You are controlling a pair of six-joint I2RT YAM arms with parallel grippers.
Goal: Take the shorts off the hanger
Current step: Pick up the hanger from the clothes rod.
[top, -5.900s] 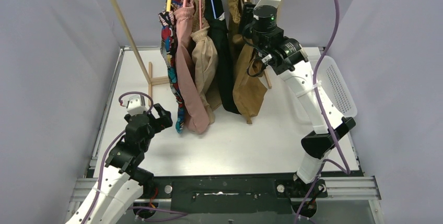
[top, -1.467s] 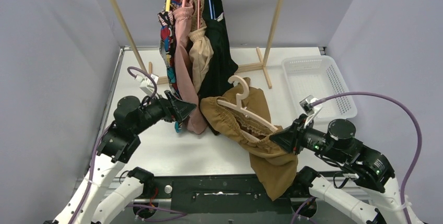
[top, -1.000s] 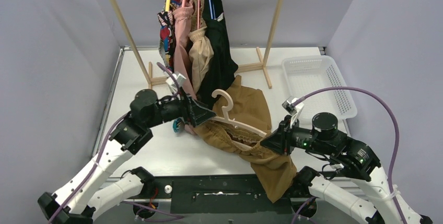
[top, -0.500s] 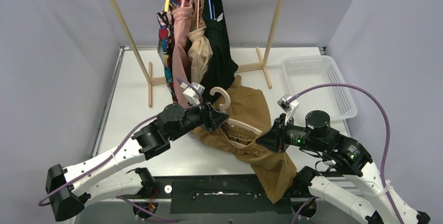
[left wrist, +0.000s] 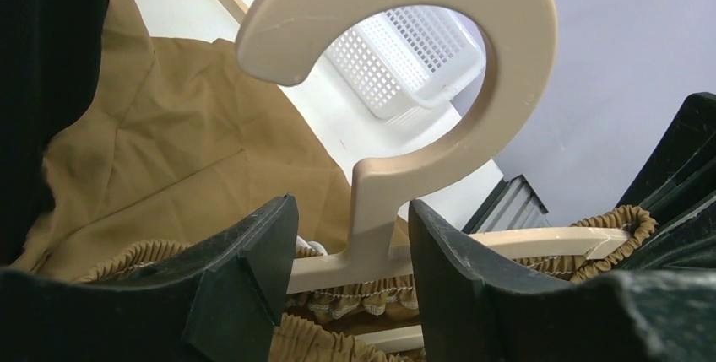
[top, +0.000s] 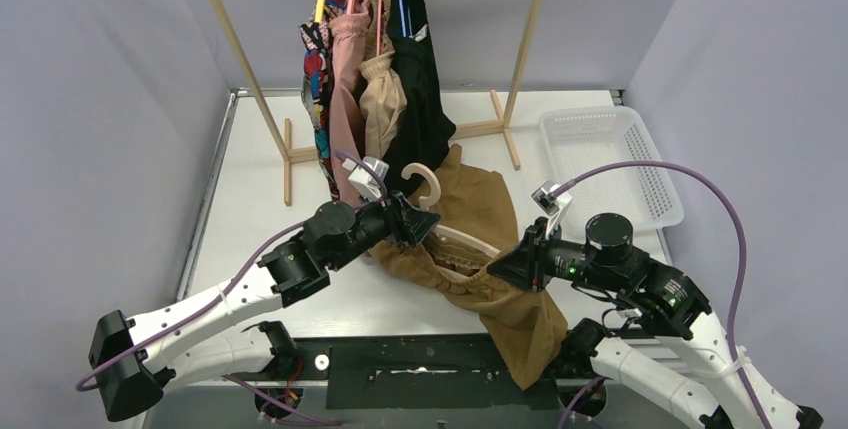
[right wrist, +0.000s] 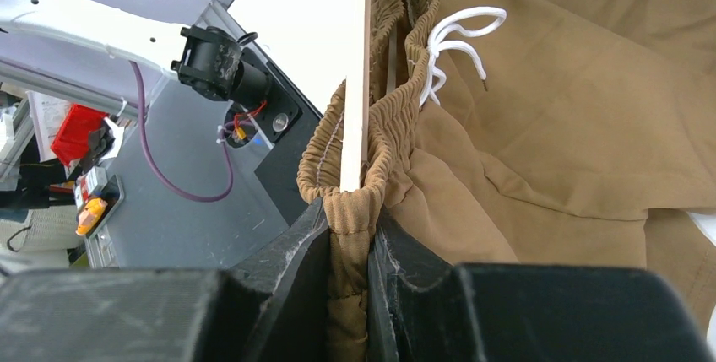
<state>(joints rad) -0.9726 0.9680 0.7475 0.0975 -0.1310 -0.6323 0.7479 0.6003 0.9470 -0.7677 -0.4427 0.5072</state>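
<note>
The tan-brown shorts (top: 483,211) are held crumpled above the desk (top: 258,184), near middle, threaded on a beige hanger (left wrist: 507,83). Right jaws clench their waistband (right wrist: 388,138); left jaws straddle the hanger's neck, grip unclear.

Shorts (top: 480,199) on their hanger (top: 465,242) are held up before the rack (top: 520,49), perhaps overhanging the table (top: 250,199).

Top edge is cutting off the rack (top: 525,39) and the hooks of the hanging shorts (top: 385,89). From above, left pincer (top: 425,221) is covering the hanger (left wrist: 376,202) neck. In left wrist view its fingers (left wrist: 253,252) are cropping the hanger's arms, and the basket (left wrist: 405,58) is showing only through the hook. Tan shorts (top: 480,204) are swallowing the bar's end where right pincer (right wrist: 370,218) is pinching the waistband. Clutter past the desk (top: 250,199) is reading too small to identify.
</note>
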